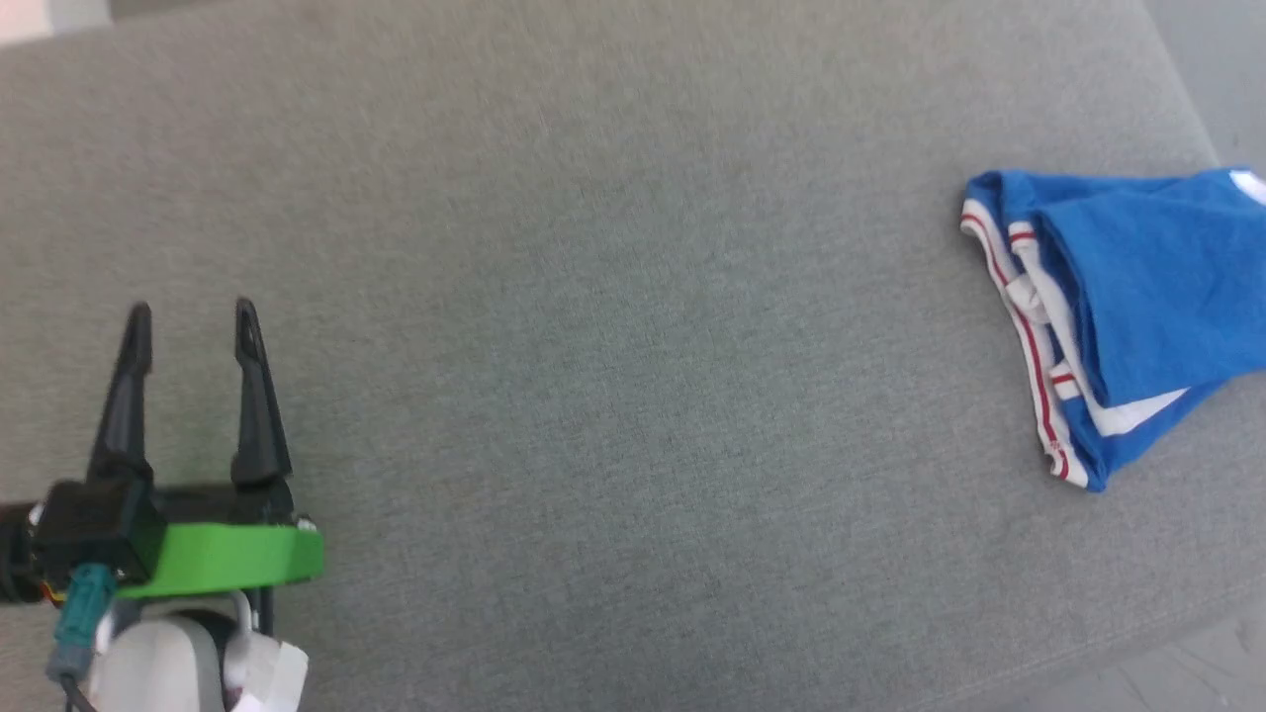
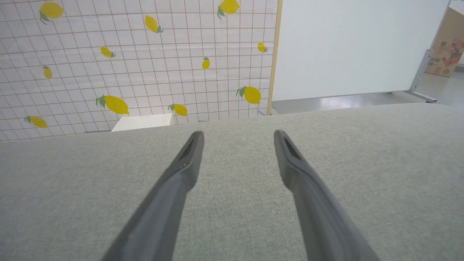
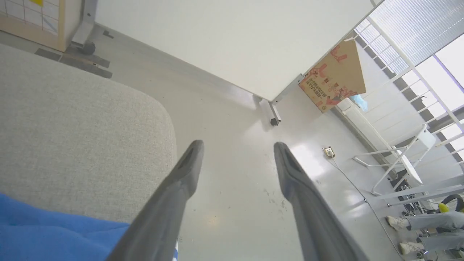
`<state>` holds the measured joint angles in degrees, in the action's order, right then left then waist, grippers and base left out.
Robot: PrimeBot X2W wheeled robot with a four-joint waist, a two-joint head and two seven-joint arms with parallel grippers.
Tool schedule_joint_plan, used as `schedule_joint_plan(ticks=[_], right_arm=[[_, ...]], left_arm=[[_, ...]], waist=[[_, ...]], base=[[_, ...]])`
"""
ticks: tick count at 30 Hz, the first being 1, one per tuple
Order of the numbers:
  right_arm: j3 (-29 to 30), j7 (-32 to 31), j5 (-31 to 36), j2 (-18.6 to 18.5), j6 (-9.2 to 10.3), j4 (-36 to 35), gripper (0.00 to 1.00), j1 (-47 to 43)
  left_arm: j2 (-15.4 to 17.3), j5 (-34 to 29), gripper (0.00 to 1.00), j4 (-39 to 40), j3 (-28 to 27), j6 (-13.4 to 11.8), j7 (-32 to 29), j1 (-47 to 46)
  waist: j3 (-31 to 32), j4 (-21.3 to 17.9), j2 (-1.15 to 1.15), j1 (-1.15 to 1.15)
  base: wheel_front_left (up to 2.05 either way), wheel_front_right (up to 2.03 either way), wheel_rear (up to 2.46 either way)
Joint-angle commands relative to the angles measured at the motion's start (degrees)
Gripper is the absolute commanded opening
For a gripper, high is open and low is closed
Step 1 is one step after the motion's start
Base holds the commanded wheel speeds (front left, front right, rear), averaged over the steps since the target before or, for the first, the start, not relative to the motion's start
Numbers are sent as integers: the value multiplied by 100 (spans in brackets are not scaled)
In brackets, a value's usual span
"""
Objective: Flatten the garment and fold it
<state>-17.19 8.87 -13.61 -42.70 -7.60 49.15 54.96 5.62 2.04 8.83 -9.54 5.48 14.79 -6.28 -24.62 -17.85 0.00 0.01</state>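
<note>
Folding looking nearly done

The garment (image 1: 1137,297) is lying as a folded bundle at the grey cushion's (image 1: 593,346) right edge. Left gripper (image 1: 193,311) and right gripper (image 3: 238,145) are hovering, jaws spread wide, gripping nothing; only tidying is seemingly remaining.

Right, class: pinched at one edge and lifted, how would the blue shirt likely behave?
The shirt probably flops and unfolds: its layers lie loosely draped. Likely light: thin cloth. Pushed, it may bunch on the coarse grey cushion rather than slide.
</note>
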Motion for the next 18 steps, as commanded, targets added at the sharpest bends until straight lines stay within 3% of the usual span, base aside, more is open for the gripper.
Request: schedule_joint_plan(ticks=[1,9,18], right_arm=[[153,190,143,171,11,-68,100,24],[1351,597,542,1159,11,-1074,100,-582],[1990,611,802,2433,11,-3327,100,-2094]], left_arm=[[-32,39,100,-42,-16,-31,21,110],[-163,105,100,-177,-30,-83,21,419],[-242,188,100,-309,63,-106,21,607]], waist=[[689,231,0,-1],[1330,540,0,-1],[1765,911,0,-1]], base=[[0,0,0],[0,0,0],[0,0,0]])
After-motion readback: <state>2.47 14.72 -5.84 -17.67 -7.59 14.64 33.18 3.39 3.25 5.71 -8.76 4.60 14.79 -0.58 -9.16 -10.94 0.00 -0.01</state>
